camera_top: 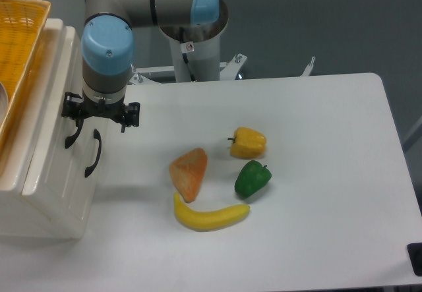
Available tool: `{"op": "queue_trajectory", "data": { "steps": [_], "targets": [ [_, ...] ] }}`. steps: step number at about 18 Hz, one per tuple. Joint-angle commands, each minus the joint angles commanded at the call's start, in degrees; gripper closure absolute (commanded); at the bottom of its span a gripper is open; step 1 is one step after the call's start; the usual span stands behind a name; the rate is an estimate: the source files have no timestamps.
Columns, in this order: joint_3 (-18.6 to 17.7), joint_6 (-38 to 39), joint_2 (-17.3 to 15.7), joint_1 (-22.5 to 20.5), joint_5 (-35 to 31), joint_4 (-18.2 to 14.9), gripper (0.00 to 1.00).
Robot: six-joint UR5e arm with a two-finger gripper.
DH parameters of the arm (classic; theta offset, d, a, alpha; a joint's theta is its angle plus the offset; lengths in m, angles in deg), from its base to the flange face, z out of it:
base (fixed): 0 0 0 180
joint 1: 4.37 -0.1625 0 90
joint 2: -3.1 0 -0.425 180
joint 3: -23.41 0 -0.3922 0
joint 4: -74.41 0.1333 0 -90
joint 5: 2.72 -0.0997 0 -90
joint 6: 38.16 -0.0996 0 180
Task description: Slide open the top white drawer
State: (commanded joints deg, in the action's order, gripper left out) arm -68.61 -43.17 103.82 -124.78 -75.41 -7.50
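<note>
Hand (99,115) down at the cabinet front on the desk's (316,173) left, right at the top drawer's (56,107) handle (72,134); the fingers are open, not gripping it. Drawer looks closed. Banana (211,216) and peppers sit mid-desk.

White rounded surface (316,239) under soft even light, plain grey-blue wall (316,22) from 12 to 3 o'clock, dim floor strip at 3 o'clock.
</note>
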Motion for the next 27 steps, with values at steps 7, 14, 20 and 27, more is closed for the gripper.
{"op": "queue_trajectory", "data": {
  "steps": [7,14,20,27],
  "targets": [
    [-0.79,0.00,-0.26,0.00,0.61,-0.09,0.00],
    [-0.79,0.00,-0.44,0.09,1.14,-0.18,0.00],
    [-0.79,0.00,-0.09,0.62,1.14,0.00,0.00],
    [-0.79,-0.18,0.18,0.70,0.97,0.09,0.00]
  ]
}}
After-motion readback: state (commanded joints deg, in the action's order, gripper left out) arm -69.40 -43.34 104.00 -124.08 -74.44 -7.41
